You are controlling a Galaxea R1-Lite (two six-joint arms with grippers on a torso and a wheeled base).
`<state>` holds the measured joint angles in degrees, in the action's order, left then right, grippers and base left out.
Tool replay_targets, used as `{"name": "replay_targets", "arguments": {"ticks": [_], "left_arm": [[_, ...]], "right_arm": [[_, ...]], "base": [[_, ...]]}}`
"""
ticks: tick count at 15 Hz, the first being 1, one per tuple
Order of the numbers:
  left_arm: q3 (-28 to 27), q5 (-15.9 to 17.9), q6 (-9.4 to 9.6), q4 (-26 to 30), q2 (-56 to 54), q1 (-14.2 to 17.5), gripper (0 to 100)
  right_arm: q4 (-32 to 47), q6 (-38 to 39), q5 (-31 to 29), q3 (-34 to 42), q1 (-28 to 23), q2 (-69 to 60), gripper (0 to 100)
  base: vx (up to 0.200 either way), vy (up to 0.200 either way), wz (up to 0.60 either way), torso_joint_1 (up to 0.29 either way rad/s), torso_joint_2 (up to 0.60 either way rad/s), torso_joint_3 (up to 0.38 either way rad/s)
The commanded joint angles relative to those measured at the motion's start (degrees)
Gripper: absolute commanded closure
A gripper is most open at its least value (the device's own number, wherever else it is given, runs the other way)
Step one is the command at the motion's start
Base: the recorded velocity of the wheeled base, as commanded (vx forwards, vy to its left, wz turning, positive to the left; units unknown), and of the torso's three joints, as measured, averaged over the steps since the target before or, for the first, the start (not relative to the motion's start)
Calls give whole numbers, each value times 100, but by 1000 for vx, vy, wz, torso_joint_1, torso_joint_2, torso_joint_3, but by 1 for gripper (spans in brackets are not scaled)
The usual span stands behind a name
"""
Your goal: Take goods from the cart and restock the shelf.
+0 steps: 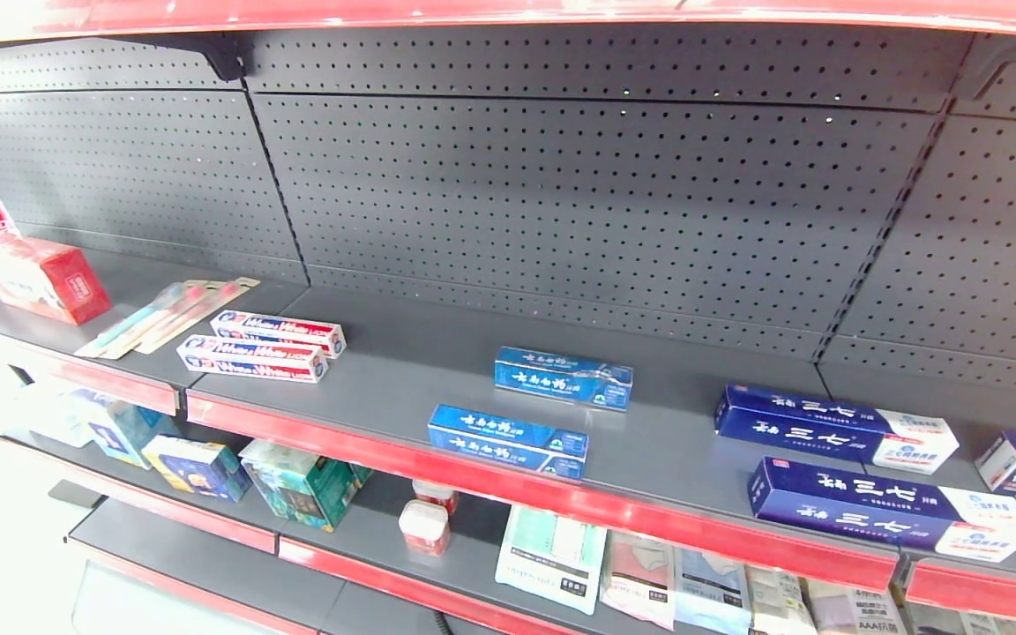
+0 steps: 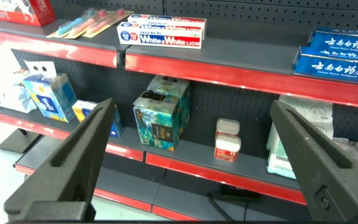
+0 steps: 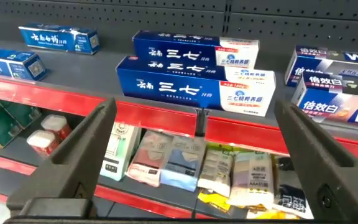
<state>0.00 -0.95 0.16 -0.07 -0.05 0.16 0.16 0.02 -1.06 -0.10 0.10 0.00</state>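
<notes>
Your left tool (image 2: 191, 106) and right tool (image 3: 196, 104) gape wide, empty, facing the shelf (image 1: 437, 353) where toothpaste boxes (image 1: 506, 439) lie. Likely between loads: you next fetch goods from the cart.

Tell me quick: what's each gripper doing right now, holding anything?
Left gripper: open, jaws wide apart, holding nothing.
Right gripper: open, jaws wide apart, holding nothing.
</notes>
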Motion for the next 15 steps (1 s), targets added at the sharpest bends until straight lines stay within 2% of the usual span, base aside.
{"name": "replay_targets", "arguments": {"ticks": [1, 4, 15], "left_arm": [[0, -2, 2, -1, 5, 2, 0], [0, -2, 2, -1, 5, 2, 0], [0, -2, 2, 7, 14, 2, 0]], "right_arm": [[2, 15, -8, 1, -1, 9, 0], [2, 6, -8, 1, -1, 9, 0], [2, 6, 1, 1, -1, 9, 0]], "base": [[0, 0, 0, 0, 0, 0], [0, 0, 0, 0, 0, 0], [0, 0, -600, 2, 0, 2]]}}
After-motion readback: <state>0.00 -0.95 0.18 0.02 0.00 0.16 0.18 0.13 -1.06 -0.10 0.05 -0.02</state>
